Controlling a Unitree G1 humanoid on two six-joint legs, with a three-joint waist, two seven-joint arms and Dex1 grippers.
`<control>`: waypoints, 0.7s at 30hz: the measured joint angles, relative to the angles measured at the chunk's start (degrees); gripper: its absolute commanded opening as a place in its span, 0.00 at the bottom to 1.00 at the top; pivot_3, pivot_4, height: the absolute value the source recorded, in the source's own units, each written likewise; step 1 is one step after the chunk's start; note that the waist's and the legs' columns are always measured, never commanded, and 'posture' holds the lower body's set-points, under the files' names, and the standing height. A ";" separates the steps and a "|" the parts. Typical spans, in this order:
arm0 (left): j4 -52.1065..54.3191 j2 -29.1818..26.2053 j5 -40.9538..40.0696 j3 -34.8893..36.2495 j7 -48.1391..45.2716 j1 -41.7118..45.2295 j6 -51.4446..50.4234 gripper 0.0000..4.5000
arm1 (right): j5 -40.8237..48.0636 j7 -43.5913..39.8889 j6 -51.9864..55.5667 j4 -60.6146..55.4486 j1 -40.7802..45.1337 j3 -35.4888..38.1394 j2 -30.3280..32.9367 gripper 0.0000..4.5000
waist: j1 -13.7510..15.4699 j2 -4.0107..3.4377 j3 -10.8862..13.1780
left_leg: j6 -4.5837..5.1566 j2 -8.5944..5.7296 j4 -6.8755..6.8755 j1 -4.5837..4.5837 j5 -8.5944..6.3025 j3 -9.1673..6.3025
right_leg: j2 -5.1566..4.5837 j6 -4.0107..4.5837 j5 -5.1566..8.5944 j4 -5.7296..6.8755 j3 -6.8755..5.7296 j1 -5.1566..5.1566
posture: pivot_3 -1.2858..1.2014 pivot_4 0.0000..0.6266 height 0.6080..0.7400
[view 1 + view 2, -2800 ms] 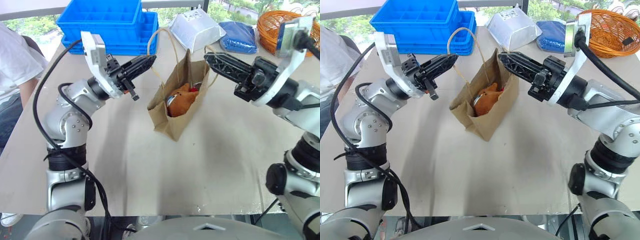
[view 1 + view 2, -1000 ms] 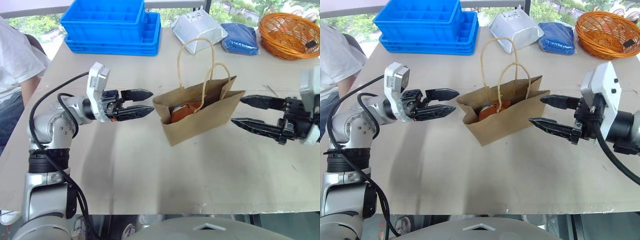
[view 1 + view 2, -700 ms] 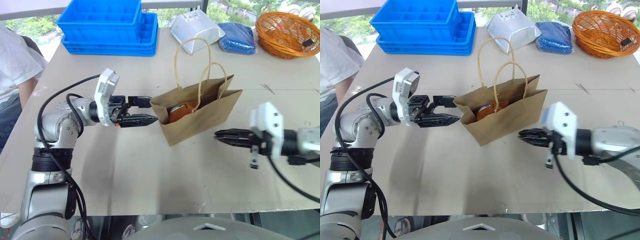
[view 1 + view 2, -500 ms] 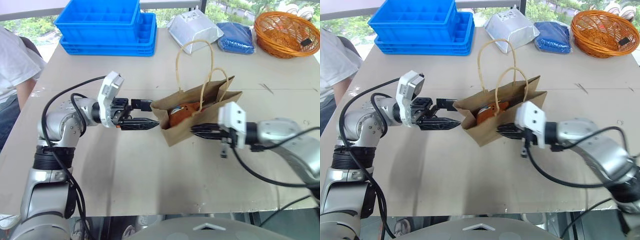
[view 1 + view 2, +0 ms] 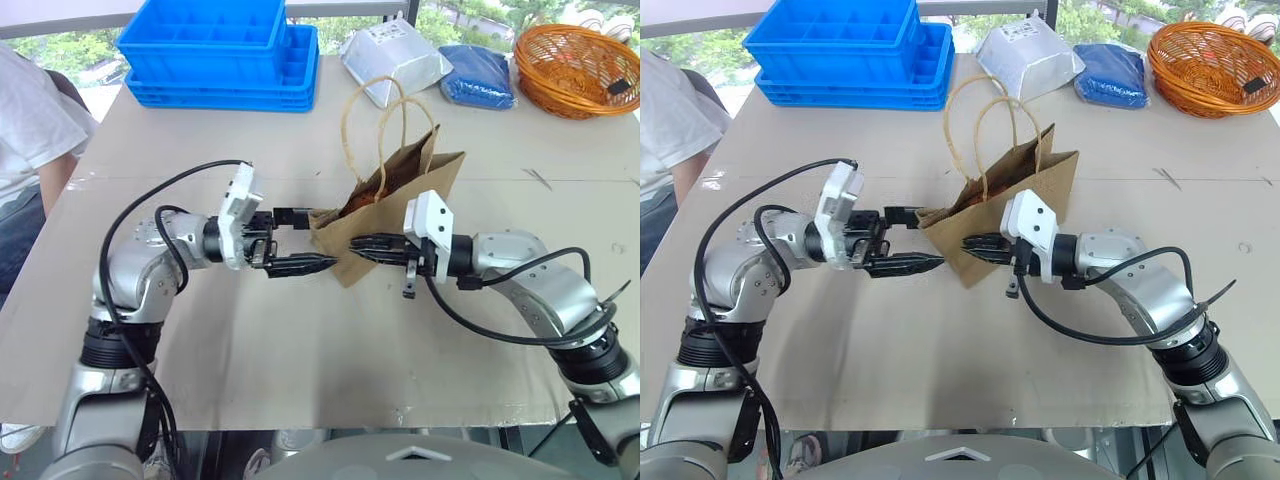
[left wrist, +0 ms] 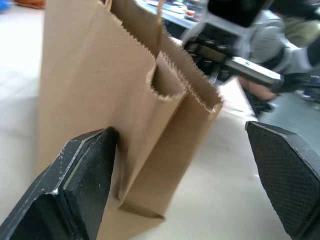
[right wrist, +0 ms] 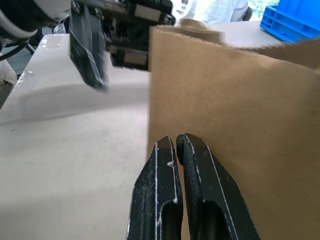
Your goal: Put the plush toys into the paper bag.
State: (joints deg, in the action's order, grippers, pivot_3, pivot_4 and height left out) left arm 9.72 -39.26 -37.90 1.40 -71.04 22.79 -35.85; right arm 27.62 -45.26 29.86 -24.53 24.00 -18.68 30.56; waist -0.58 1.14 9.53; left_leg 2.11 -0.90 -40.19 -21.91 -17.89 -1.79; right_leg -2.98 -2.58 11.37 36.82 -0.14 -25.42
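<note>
The right gripper (image 5: 362,243) is clenched with nothing between its fingers, the tips pressed against the near face of the paper bag (image 5: 400,190). The left gripper (image 5: 300,240) stands spread wide, straddling the bag's left end edge without pinching it. The bag stands near the middle of the table (image 5: 300,370), leaning away, its cord handles (image 5: 375,120) upright. An orange-brown plush toy (image 5: 368,198) peeks out of the mouth; the white one cannot be made out.

The packing looks mostly done, and the step in hand seems to be squaring up the bag. Next, the left jaws probably need to close on the end edge to steady it.
</note>
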 measured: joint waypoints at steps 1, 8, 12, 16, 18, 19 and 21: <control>0.65 1.35 0.83 0.23 2.65 -0.26 0.29 1.00 | -0.06 -0.17 -0.01 0.27 0.00 0.00 -0.16 0.01 | 0.02 -0.01 -0.01 | 0.00 0.00 0.00 0.01 0.00 0.01 | -0.01 0.00 0.00 0.01 0.01 0.00 | 0.52 0.24 1.00; 6.04 8.77 6.36 -1.10 16.08 -4.96 4.22 0.85 | -0.91 -0.38 -0.02 2.11 -0.86 0.42 -1.56 0.00 | 0.08 -0.01 -0.01 | -0.01 0.01 0.00 0.00 0.00 -0.01 | -0.07 0.01 -0.01 0.02 0.01 0.00 | 0.52 0.24 1.00; 7.11 10.98 7.45 -1.98 19.22 -5.33 5.83 0.45 | -1.08 -0.85 0.04 1.10 -2.98 1.34 -1.06 0.00 | 0.19 -0.01 -0.01 | -0.01 -0.01 0.00 0.01 0.00 -0.01 | -0.07 0.00 0.00 0.01 0.01 0.00 | 0.52 0.24 1.00; 6.66 11.73 7.98 -1.87 19.97 -5.24 8.28 0.03 | 1.51 -1.43 1.38 -4.09 -7.93 4.63 1.81 0.00 | 0.35 -0.01 -0.01 | -0.01 -0.01 0.00 -0.02 0.00 -0.02 | -0.10 0.00 0.00 -0.01 0.00 0.00 | 0.52 0.24 1.00; 4.46 11.73 8.00 -1.80 18.53 -4.41 10.30 0.00 | 3.55 -1.25 2.41 -7.49 -10.34 7.67 3.05 0.06 | 0.42 -0.01 -0.01 | 0.01 -0.02 0.00 0.02 -0.01 -0.02 | -0.07 0.00 0.00 -0.01 -0.01 0.02 | 0.52 0.24 1.00; 1.63 11.35 7.95 -1.90 15.81 -2.89 11.98 0.00 | 4.47 -1.10 2.44 -9.95 -12.83 10.18 4.44 0.14 | 0.46 -0.01 -0.01 | 0.03 -0.02 0.00 0.01 -0.02 -0.01 | -0.04 0.01 0.00 0.00 -0.03 0.02 | 0.52 0.24 1.00; -1.17 10.05 7.87 -1.85 12.32 -1.26 13.72 0.00 | 5.13 -1.42 2.37 -12.35 -16.40 13.22 6.42 0.23 | 0.74 -0.01 -0.01 | 0.07 -0.02 0.00 0.00 -0.04 -0.04 | -0.01 0.01 0.00 0.00 -0.07 0.03 | 0.52 0.24 1.00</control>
State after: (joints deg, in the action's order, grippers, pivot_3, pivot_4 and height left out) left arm 8.55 -29.21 -30.03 -0.45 -58.72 21.53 -22.12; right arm 32.75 -46.67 32.23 -36.87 7.60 -5.46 36.98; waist 0.16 1.12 9.53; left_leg 2.18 -0.93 -40.19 -21.91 -17.93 -1.82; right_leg -2.99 -2.57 11.37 36.82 -0.21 -25.39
